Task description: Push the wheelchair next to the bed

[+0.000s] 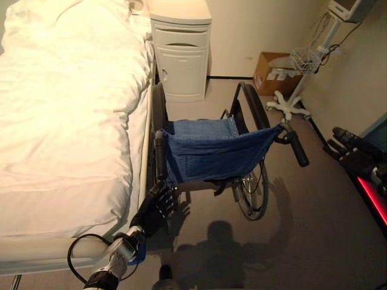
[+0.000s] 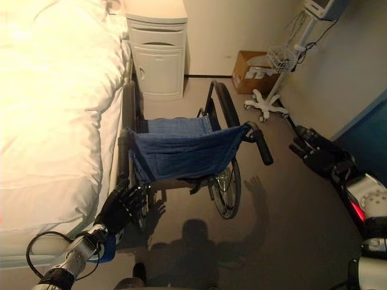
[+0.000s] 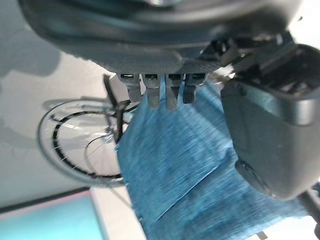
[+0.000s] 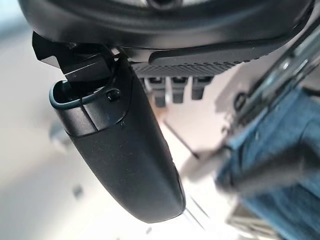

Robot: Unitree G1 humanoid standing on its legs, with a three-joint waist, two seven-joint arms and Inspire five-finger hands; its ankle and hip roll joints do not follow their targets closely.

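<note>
The wheelchair (image 1: 211,151) has a blue cloth back and black push handles. It stands alongside the white bed (image 1: 66,121), its left wheel close against the bed's side. My left hand (image 1: 158,205) is just below the wheelchair's left push handle (image 1: 160,151), fingers straight and pointing up at it, holding nothing. The left wrist view has the blue cloth (image 3: 190,165) and a spoked wheel (image 3: 75,145) past the hand. My right hand (image 2: 317,154) hovers open, well to the right of the right push handle (image 2: 264,150), apart from it.
A white bedside cabinet (image 1: 180,54) stands ahead of the wheelchair at the bed's head. A cardboard box (image 1: 272,72) and a wheeled stand with a wire basket (image 1: 290,103) sit by the far right wall. Bare floor lies to the right of the wheelchair.
</note>
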